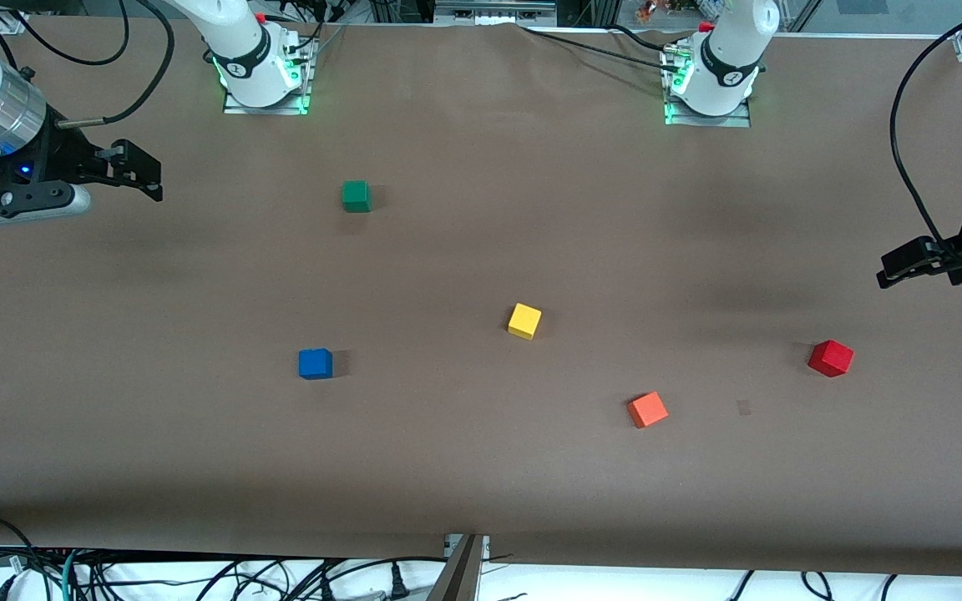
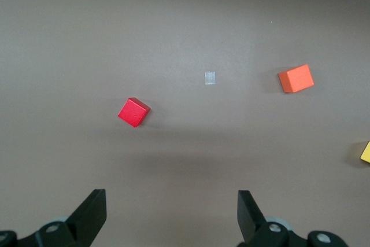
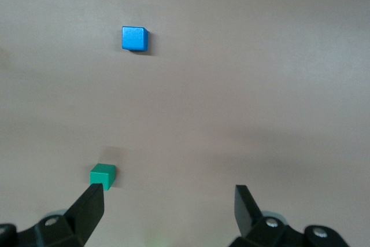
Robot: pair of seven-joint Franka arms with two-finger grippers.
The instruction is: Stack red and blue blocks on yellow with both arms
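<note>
The yellow cube (image 1: 524,320) sits near the middle of the table; its edge shows in the left wrist view (image 2: 365,153). The blue cube (image 1: 315,364) lies toward the right arm's end and also shows in the right wrist view (image 3: 134,38). The red cube (image 1: 830,358) lies toward the left arm's end and also shows in the left wrist view (image 2: 133,112). My right gripper (image 1: 157,179) hangs open and empty over bare table at its own end (image 3: 169,209). My left gripper (image 1: 883,277) hangs open and empty over its end of the table (image 2: 172,212), apart from the red cube.
An orange-red cube (image 1: 647,410) lies between the yellow and red cubes, nearer the front camera (image 2: 296,78). A green cube (image 1: 356,196) lies farther from the camera than the blue cube (image 3: 103,176). A small pale patch (image 1: 744,407) marks the brown table cover (image 1: 481,484).
</note>
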